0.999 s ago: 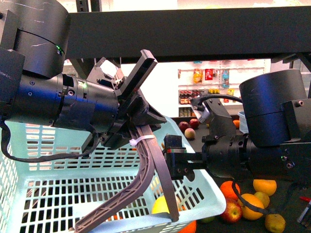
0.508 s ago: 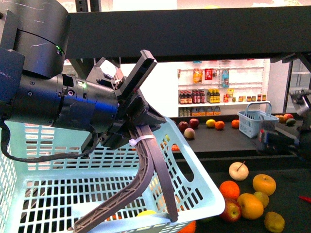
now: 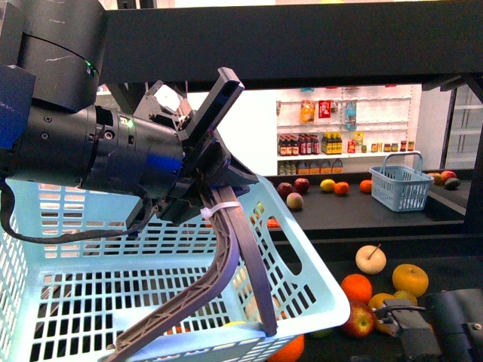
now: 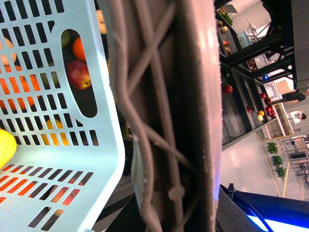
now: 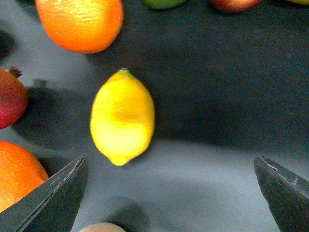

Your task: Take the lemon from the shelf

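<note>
The lemon (image 5: 122, 116), bright yellow and oval, lies on the dark tier of the shelf (image 5: 222, 87) in the right wrist view. My right gripper (image 5: 169, 188) hangs open above it, fingertips (image 5: 58, 193) far apart, and the lemon sits off centre towards one finger, untouched. The front view shows only the right arm's dark body (image 3: 434, 332), low over the fruit pile; the lemon is hidden there. My left gripper (image 3: 207, 177) is shut on the brown basket handle (image 3: 226, 256) of the pale mint basket (image 3: 90, 302). The handle (image 4: 164, 116) fills the left wrist view.
Around the lemon lie an orange (image 5: 79, 21), a dark red fruit (image 5: 9, 99) and another orange (image 5: 17, 176). A cream apple (image 3: 370, 259), oranges (image 3: 356, 288) and a red apple (image 3: 360, 320) sit on the black shelf (image 3: 302, 45). A blue basket (image 3: 401, 185) stands behind.
My right arm has left the middle of the front view, swung right and come down to the lower right over the fruit. The left arm and basket have hardly shifted.
</note>
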Tool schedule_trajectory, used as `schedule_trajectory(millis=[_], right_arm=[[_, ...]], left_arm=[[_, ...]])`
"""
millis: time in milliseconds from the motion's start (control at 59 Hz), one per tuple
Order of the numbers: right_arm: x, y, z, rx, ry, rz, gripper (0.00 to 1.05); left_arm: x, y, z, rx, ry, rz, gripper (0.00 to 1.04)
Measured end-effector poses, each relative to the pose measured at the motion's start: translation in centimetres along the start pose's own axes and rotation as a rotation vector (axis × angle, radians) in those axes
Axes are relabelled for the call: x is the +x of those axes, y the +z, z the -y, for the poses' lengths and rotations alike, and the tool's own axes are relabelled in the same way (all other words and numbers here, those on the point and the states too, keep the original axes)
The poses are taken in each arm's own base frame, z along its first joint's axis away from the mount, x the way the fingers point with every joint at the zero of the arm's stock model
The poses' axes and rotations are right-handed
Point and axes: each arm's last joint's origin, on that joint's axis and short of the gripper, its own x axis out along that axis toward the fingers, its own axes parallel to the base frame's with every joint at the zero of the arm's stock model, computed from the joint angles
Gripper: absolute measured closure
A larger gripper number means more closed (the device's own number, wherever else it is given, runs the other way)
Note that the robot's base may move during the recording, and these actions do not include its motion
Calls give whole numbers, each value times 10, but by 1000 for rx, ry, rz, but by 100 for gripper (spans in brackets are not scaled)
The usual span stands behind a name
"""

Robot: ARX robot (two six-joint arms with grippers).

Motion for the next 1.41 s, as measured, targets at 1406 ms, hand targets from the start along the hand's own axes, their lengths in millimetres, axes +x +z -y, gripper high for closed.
schedule_trajectory(millis=[1406], right_arm=[[105, -16, -43, -151, -59, -43, 41]], left_arm=[[0, 0, 0, -3, -1, -1, 93]])
